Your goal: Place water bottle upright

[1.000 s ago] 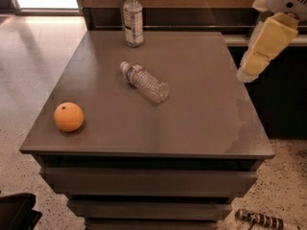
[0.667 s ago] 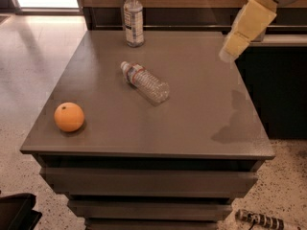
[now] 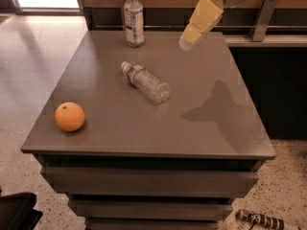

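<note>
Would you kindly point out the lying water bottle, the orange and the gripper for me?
water bottle (image 3: 145, 83): camera view, ribbed middle of its body.
orange (image 3: 69, 116): camera view, middle of the fruit.
gripper (image 3: 186, 40): camera view, its lower tip, above the far right part of the table (image 3: 124, 138).

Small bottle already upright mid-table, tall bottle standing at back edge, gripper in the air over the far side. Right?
No. Camera view: the water bottle lies on its side mid-table, not upright. The tall bottle stands at the back edge; the gripper hangs over the far side.
</note>
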